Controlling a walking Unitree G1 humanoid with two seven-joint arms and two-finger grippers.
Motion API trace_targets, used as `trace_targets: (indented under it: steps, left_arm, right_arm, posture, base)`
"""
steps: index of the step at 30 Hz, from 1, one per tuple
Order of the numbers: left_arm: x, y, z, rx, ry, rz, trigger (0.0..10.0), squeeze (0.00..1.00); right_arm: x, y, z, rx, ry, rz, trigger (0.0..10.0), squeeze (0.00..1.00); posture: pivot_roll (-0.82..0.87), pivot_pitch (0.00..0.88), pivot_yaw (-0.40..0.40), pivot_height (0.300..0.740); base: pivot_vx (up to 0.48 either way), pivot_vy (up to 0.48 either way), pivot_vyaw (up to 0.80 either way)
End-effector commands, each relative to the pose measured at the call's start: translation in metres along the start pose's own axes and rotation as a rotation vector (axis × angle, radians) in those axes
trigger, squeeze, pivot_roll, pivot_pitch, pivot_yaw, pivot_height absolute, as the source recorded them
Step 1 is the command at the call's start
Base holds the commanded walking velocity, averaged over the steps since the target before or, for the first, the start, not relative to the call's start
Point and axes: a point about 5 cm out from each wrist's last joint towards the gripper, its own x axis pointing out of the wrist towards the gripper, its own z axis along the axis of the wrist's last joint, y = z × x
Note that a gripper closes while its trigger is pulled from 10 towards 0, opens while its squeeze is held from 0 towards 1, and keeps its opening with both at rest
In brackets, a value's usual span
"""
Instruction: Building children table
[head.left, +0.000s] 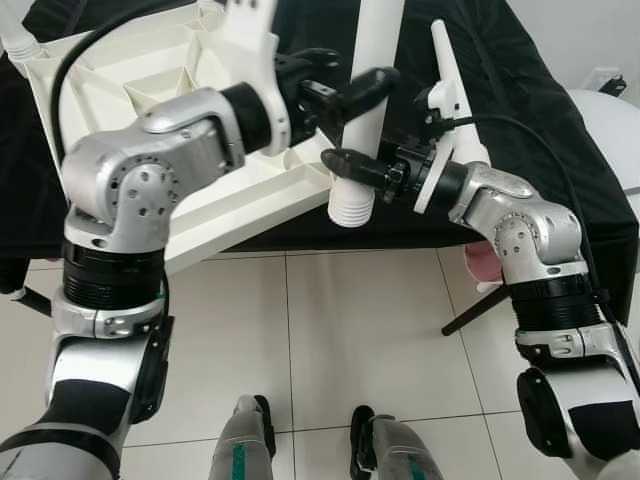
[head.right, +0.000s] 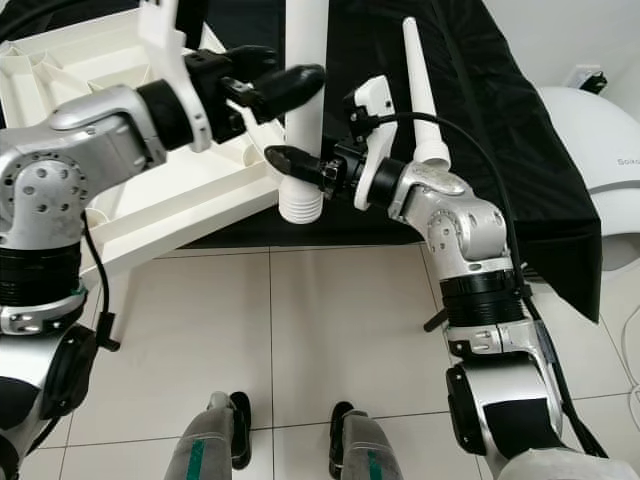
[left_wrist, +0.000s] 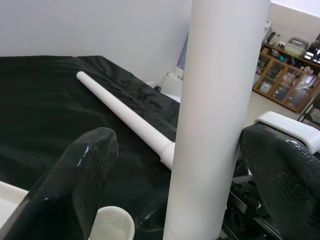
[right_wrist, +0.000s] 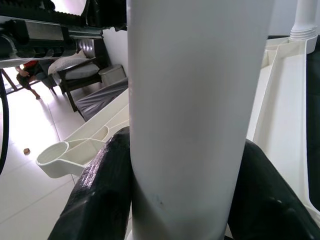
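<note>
Over the tabletop (head.left: 150, 60) edge, right gripper (head.left: 350, 165) clamping white leg (head.left: 365, 100); left gripper (head.left: 345, 90) spread loosely around it, black cloth behind.

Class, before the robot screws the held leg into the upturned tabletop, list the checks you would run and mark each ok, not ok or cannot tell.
1. Right gripper clamps the leg just above the thread: ok.
2. Left gripper closed on the leg: not ok; one finger touches, the other stands off.
3. Threaded end over a socket of the tabletop: not ok; it hangs off the edge.
4. Leg upright: ok.
5. Spare leg out of the way on the cloth: ok.
6. Socket unobstructed: cannot tell.
</note>
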Motion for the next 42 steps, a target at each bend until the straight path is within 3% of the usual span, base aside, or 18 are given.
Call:
trace_targets:
  steps: [1,8,10,16,19,22,27,29,30,31,32,33,35,36,42]
  left_arm:
    - [-0.002,0.002,-0.003,-0.023,0.008,-0.02,10.0,0.0]
    - [-0.004,0.009,-0.002,-0.039,-0.005,0.029,10.0,0.0]
    - [-0.014,0.027,-0.004,-0.074,-0.024,0.139,10.0,0.0]
    - [-0.023,0.03,-0.011,-0.091,-0.03,0.159,10.0,0.0]
    - [-0.028,0.034,-0.018,-0.084,-0.008,0.181,10.0,0.0]
    - [-0.031,0.038,-0.037,-0.015,0.069,0.221,10.0,0.0]
    - [-0.032,0.038,-0.047,0.002,0.107,0.233,10.0,0.0]
    - [-0.031,0.036,-0.055,0.023,0.135,0.235,10.0,0.0]
    - [-0.03,0.035,-0.064,0.058,0.176,0.249,10.0,0.0]
    - [-0.029,0.035,-0.075,0.112,0.224,0.277,10.0,0.0]
    - [-0.029,0.035,-0.075,0.112,0.224,0.277,10.0,0.0]
    - [-0.027,0.033,-0.083,0.161,0.261,0.288,10.0,0.0]
    - [-0.026,0.032,-0.089,0.191,0.283,0.293,10.0,0.0]
    - [-0.025,0.029,-0.094,0.226,0.304,0.283,10.0,0.0]
    - [-0.023,0.015,-0.111,0.262,0.341,0.229,10.0,0.0]
  right_arm:
    - [-0.002,0.0,0.005,-0.006,-0.036,0.003,10.0,0.0]
    - [-0.002,-0.001,0.006,-0.003,-0.048,-0.003,10.0,0.0]
    - [-0.004,-0.006,0.009,0.001,-0.075,-0.045,10.0,0.0]
    - [-0.006,-0.013,0.011,0.008,-0.103,-0.096,10.0,0.0]
    - [-0.009,-0.017,0.013,0.018,-0.127,-0.136,10.0,0.0]
    - [-0.011,-0.023,0.014,0.033,-0.159,-0.187,10.0,0.0]
    - [-0.011,-0.025,0.015,0.043,-0.185,-0.21,10.0,0.0]
    - [-0.012,-0.026,0.016,0.05,-0.205,-0.218,9.5,0.0]
    - [-0.013,-0.026,0.017,0.059,-0.223,-0.226,6.2,0.0]
    - [-0.015,-0.027,0.018,0.069,-0.243,-0.237,0.0,0.0]
    - [-0.015,-0.027,0.018,0.069,-0.243,-0.237,0.0,0.0]
    - [-0.015,-0.026,0.018,0.076,-0.257,-0.245,4.9,0.0]
    - [-0.016,-0.026,0.018,0.079,-0.265,-0.251,4.9,0.0]
    - [-0.016,-0.025,0.019,0.081,-0.271,-0.26,10.0,0.0]
    - [-0.016,-0.024,0.017,0.094,-0.295,-0.291,10.0,0.0]
  posture:
    - [-0.02,0.153,-0.02,0.74]
    - [-0.02,0.153,-0.02,0.74]
    - [-0.02,0.156,-0.022,0.74]
    - [-0.02,0.166,-0.019,0.74]
    - [-0.02,0.173,-0.016,0.74]
    - [-0.02,0.181,-0.013,0.74]
    - [-0.02,0.186,-0.01,0.74]
    - [-0.03,0.19,-0.008,0.74]
    - [-0.03,0.19,-0.008,0.74]
    - [-0.03,0.19,-0.008,0.74]
    - [-0.03,0.19,-0.008,0.74]
    - [-0.03,0.19,-0.008,0.74]
    - [-0.03,0.19,-0.008,0.74]
    - [-0.04,0.192,-0.006,0.74]
    - [-0.04,0.194,-0.007,0.74]
  base:
    - [0.0,0.0,0.0]
    - [0.0,0.0,0.0]
    - [0.0,0.0,0.0]
    - [0.0,0.0,0.0]
    - [0.0,0.0,0.0]
    - [0.0,0.0,0.0]
    - [0.0,0.0,0.0]
    - [0.0,0.0,0.0]
    - [0.0,0.0,0.0]
    - [0.0,0.0,0.0]
    - [0.0,0.0,0.0]
    - [0.0,0.0,0.0]
    - [0.0,0.0,0.0]
    - [0.0,0.0,0.0]
    - [0.0,0.0,0.0]
